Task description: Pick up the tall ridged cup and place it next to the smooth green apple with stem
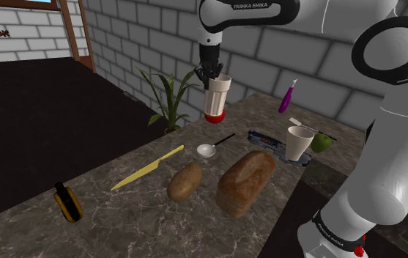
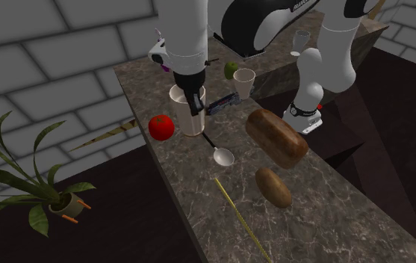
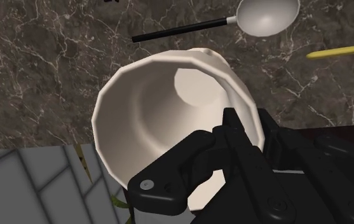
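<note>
My end effector (image 1: 210, 75) is clamped on the rim of the tall ridged cup (image 1: 219, 91), one finger inside the wall and one outside. The cup hangs upright, seemingly just clear of the table (image 1: 129, 216), so I judge the pick done and the carry in hand. A red tomato (image 1: 214, 115) sits just beside the cup, and a spoon (image 1: 208, 149) lies near. Farther off, toward the shoulder view's right, the green apple (image 1: 322, 142) rests close against a shorter white cup (image 1: 299, 143). Next I should travel across and set down on bare table beside the apple without knocking that other cup.
</note>
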